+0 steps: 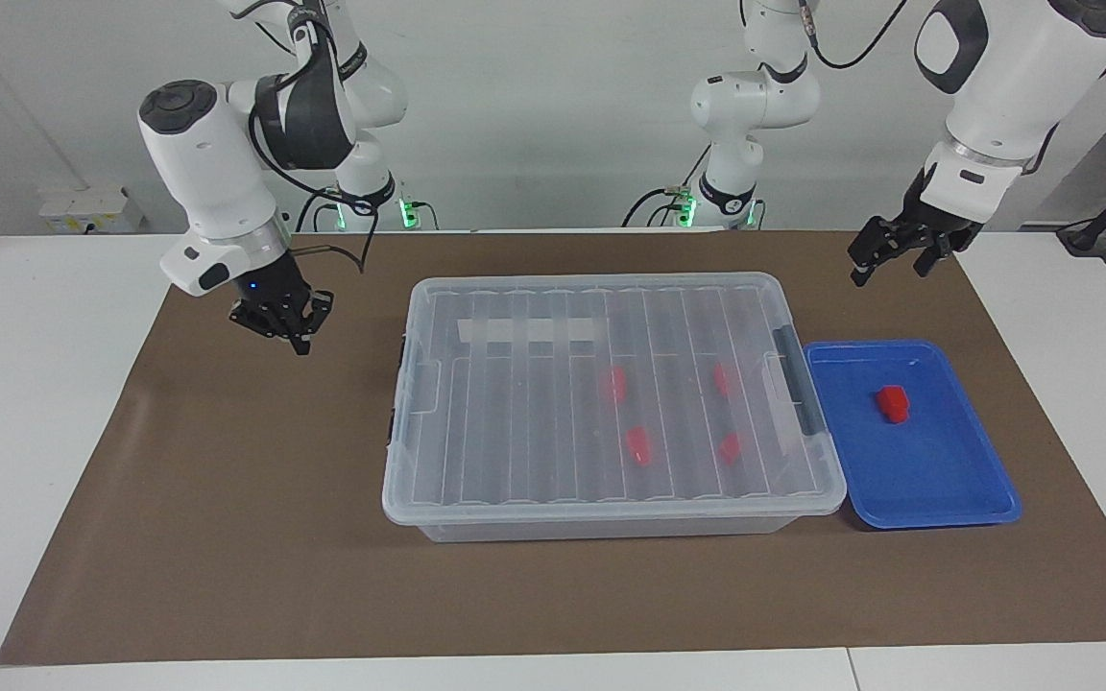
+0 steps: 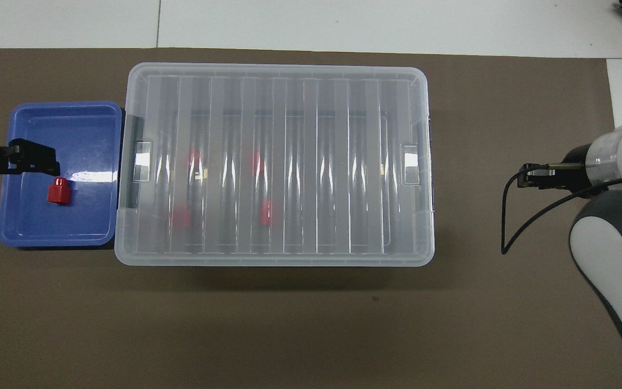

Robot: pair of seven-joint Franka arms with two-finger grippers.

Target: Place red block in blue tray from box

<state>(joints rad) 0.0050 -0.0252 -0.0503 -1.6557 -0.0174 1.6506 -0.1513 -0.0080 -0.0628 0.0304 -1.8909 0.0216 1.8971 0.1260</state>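
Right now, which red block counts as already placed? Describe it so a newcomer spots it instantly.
Start at the big clear box mid-table, then look to the blue tray touching its end toward the left arm. The red block there lies alone in the open tray; the other four sit under the box's closed lid.

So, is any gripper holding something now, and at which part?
Nothing is held. The left gripper hangs empty and open above the blue tray; the right gripper is empty over the brown mat.
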